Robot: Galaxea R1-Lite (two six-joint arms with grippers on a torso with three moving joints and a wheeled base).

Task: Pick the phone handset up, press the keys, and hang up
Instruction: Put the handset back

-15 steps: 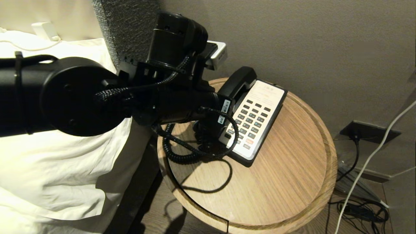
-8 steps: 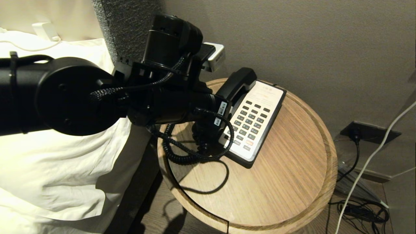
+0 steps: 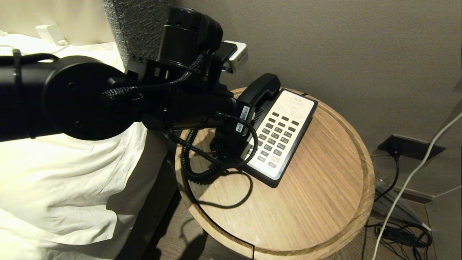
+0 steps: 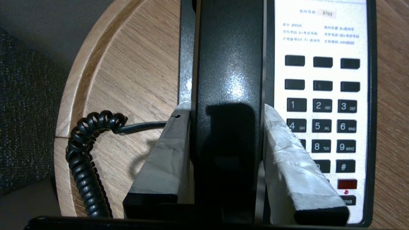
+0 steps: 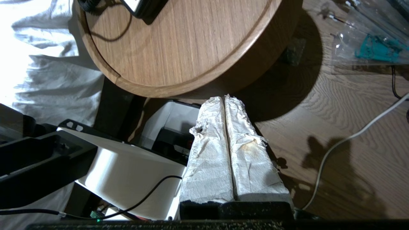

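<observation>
Left hand clamps the handset at mid-length; its coiled cord, beside the hand, could drag the phone across the surface.

Left gripper clamped around the phone handset; right gripper closed, low.

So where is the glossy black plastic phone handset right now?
The glossy black phone handset sits clamped between the left gripper's taped fingers, along the left side of the cream keypad on the round wooden table.

Round wooden side table beside white bedding; cables on the floor.
</observation>
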